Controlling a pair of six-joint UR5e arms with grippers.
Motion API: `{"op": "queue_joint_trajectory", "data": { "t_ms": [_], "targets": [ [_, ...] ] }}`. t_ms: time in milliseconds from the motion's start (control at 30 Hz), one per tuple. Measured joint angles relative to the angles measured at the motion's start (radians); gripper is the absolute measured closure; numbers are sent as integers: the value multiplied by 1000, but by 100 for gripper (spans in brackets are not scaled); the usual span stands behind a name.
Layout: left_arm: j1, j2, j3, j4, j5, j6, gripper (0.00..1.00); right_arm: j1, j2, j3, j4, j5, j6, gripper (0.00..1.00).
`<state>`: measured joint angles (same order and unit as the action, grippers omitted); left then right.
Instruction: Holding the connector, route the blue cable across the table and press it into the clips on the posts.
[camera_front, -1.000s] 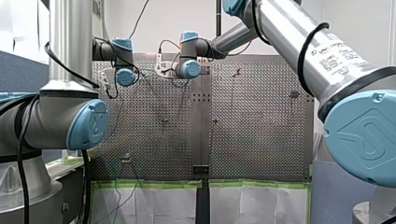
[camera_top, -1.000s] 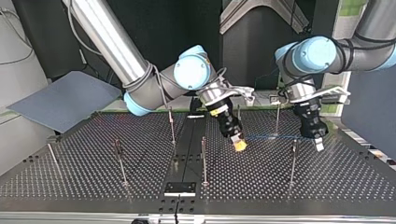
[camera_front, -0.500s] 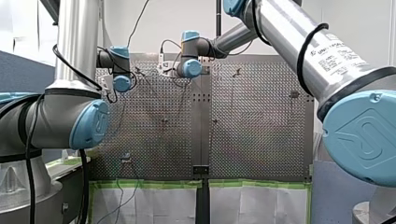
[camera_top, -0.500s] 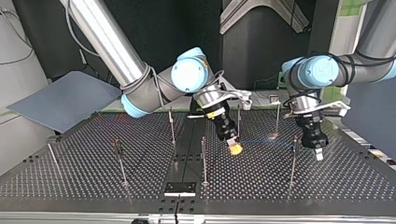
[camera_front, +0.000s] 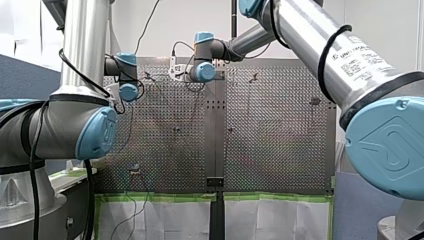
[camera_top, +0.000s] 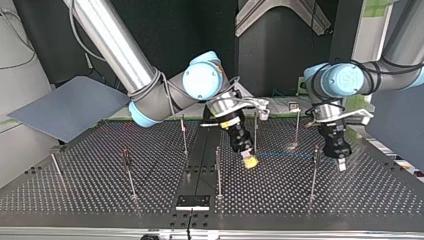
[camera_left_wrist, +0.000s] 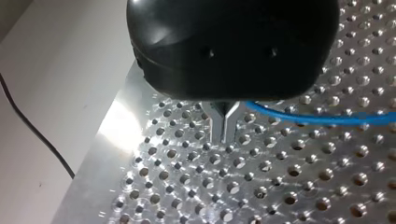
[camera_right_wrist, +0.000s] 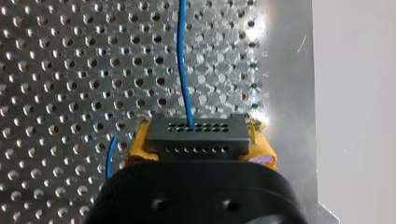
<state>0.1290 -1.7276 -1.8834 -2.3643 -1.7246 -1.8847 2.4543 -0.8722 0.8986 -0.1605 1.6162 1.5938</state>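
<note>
Clamping the connector (camera_right_wrist: 195, 136) from both ends, my right gripper (camera_top: 249, 161) has its yellow pads (camera_right_wrist: 140, 143) tight against it. It holds the connector above the table (camera_top: 300, 200), about midway between the side edges in the top view. The connector is a dark grey, oblong block with two rows of small round holes in its front face. Its long axis runs from pad to pad, across the gripper, and the holed face points straight ahead, away from the wrist. The blue cable (camera_right_wrist: 183, 60) leaves one of the rows near the middle of the block. It runs straight ahead over the perforations, parallel to a plain, unperforated margin of the table. A second short piece of blue shows beside one pad, and the gripper body hides where it leads.

My left gripper (camera_left_wrist: 224, 123) hangs near the table's side edge, at the top view's right. Its metal fingers (camera_left_wrist: 218, 122) are together, with only a slit between the tips. The cable reaches them near their root and stretches off sideways. The black body covers that spot, so I cannot tell whether the cable is pinched. In the top view the cable is only a faint blue line between the two grippers. Thin upright posts (camera_top: 218, 172) stand around them, and their clips are too small to make out. In the front view the wrists hide both grippers.
</note>
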Motion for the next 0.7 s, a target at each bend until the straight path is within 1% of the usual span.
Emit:
{"op": "queue_joint_trajectory", "data": {
  "t_ms": [33, 67, 100, 133, 167, 200, 233, 267, 300, 333, 500, 600, 700],
  "targets": [
    [-2, 0, 0, -8, -3, -8, 69, 0, 0, 0, 1, 7, -2, 100],
    [-4, 0, 0, -15, -6, -13, 59, 0, 0, -1, 3, 15, -5, 100],
    [-6, 0, 0, -22, -9, -16, 59, 0, 0, -1, 5, 22, -8, 100],
    [-8, 0, 0, -32, -16, -20, 42, 0, 0, -1, 7, 29, -11, 100],
    [-10, 1, 0, -40, -21, -22, 32, 0, 0, -2, 9, 38, -14, 100],
    [-11, 2, 0, -49, -27, -23, 32, 0, 0, -2, 11, 44, -16, 100],
    [-12, 4, 0, -61, -36, -24, 14, 0, 0, -3, 13, 49, -18, 100],
    [-13, 6, 0, -70, -42, -25, 6, 1, 0, -3, 15, 54, -20, 100],
    [-14, 9, 0, -79, -48, -27, 6, 1, 0, -3, 16, 57, -21, 100],
    [-15, 15, 0, -91, -54, -30, 0, 1, 0, -3, 18, 58, -21, 100],
    [-15, 51, -6, -136, -60, -56, 0, 1, 0, -3, 28, 62, -23, 100],
    [-16, 76, -17, -164, -44, -79, 0, 1, 0, -3, 32, 62, -23, 100],
    [-16, 99, -35, -195, -17, -107, 0, 1, 0, -3, 35, 63, -23, 100]
  ]
}}
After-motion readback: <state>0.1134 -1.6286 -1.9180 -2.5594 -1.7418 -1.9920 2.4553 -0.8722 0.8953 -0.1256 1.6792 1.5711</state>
